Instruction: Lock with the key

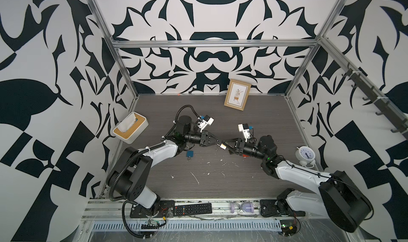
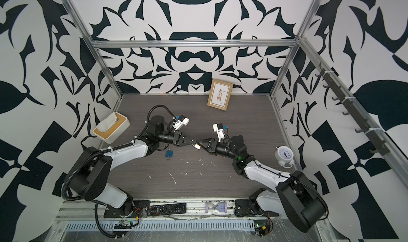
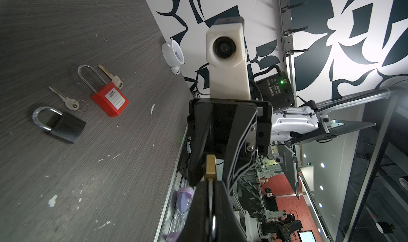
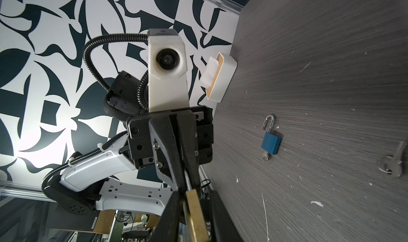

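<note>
Above the middle of the table [image 1: 198, 110] in a top view, your hands met tip to tip. Your right hand [image 1: 226, 144] straddled the brass padlock [image 1: 223, 146]; I could not tell whether it gripped. Your left hand [image 1: 217, 142] was closed tight on what looked like its shackle [image 1: 220, 144]. The lock's long axis ran left-right, hand to hand.

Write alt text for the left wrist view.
Left fingers pinch the shackle of a brass padlock; right fingers flank its body. On the table lie a red padlock, a black padlock and two keys.
</note>
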Available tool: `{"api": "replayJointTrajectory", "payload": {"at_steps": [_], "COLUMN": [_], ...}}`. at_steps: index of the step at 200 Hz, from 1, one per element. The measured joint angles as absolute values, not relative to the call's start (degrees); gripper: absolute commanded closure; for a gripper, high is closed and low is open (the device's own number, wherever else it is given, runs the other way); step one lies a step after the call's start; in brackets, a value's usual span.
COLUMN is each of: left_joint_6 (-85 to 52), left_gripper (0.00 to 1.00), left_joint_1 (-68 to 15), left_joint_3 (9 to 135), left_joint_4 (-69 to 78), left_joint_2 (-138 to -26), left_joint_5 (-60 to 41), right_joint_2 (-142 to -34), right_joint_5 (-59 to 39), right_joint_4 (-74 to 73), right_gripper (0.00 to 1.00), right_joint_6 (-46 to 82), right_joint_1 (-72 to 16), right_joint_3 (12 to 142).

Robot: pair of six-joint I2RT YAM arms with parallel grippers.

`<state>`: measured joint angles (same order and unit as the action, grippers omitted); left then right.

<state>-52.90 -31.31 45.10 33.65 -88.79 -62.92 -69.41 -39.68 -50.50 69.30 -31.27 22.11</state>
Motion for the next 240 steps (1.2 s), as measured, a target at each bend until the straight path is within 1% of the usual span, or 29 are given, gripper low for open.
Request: {"api": "replayJointTrajectory", "payload": {"at_steps": [14,21,25,51,56,67,71,77,79,80,81,83,107,120,134,157,179,208,240], "left_joint_6": [-53.7,-54.1,-54.4,-55.3,-55.4,-55.5,-55.5,-55.6,-55.5,-55.5,-55.5,-55.5,-55.1,-53.8,-50.9,-46.8,-44.0,-40.4,-38.6], "left_gripper": [1.00,1.00,1.00,1.00,0.87,0.49,0.39,0.27,0.11,0.05,0.02,0.00,0.01,0.01,0.01,0.01,0.01,0.01,0.01], "left_joint_1": [-31.3,-31.2,-31.2,-31.4,-31.4,-31.4,-31.3,-31.1,-31.0,-31.0,-31.0,-30.8,-27.6,-25.5,-23.9,-23.8,-23.9,-23.9,-23.9], "left_joint_3": [45.1,45.1,45.1,45.1,45.1,45.3,45.4,45.5,45.5,45.5,45.5,45.5,45.3,44.6,44.4,44.4,44.5,44.4,41.8], "left_joint_4": [34.3,34.9,35.4,36.8,37.0,37.4,37.5,37.5,37.5,37.5,37.5,37.5,35.5,32.1,25.3,16.6,10.0,4.1,3.3], "left_joint_2": [-89.1,-89.5,-89.7,-90.1,-90.4,-91.0,-91.4,-91.8,-92.0,-92.0,-92.1,-92.2,-91.6,-89.5,-85.7,-79.6,-75.7,-74.2,-70.9], "left_joint_5": [-63.2,-63.6,-63.9,-64.4,-64.4,-64.1,-63.8,-63.3,-63.1,-63.0,-62.9,-62.7,-57.8,-53.0,-45.8,-36.7,-31.2,-28.6,-28.1], "right_joint_2": [-69.1,-68.7,-68.5,-68.1,-68.1,-68.1,-68.1,-68.1,-68.1,-68.1,-68.1,-68.1,-68.1,-68.2,-69.6,-75.9,-83.0,-91.6,-98.8], "right_joint_5": [-40.0,-40.1,-40.0,-39.8,-39.7,-39.1,-38.8,-38.3,-38.2,-38.0,-37.8,-37.6,-30.5,-23.1,-13.9,-0.3,9.3,15.8,18.1], "right_joint_4": [-51.4,-51.7,-51.7,-51.9,-51.8,-51.4,-51.0,-50.4,-50.2,-50.1,-50.0,-49.8,-44.3,-40.0,-35.4,-31.1,-30.2,-31.3,-31.8], "right_gripper": [0.94,0.97,1.00,1.00,1.00,1.00,1.00,1.00,1.00,1.00,1.00,1.00,1.00,1.00,1.00,1.00,1.00,1.00,1.00], "right_joint_6": [68.9,69.1,69.4,69.3,69.3,69.3,69.4,69.3,69.3,69.3,69.3,69.3,68.6,67.4,66.1,64.6,64.6,65.5,67.0], "right_joint_1": [-31.2,-31.2,-31.2,-31.2,-31.2,-31.3,-31.3,-31.3,-31.4,-31.4,-31.4,-31.5,-33.8,-37.3,-42.7,-50.3,-53.5,-53.9,-54.0], "right_joint_3": [21.8,21.6,21.6,21.2,21.2,21.0,21.0,20.9,20.9,20.9,20.9,20.9,20.9,21.1,22.2,27.2,32.4,36.8,39.9]}}
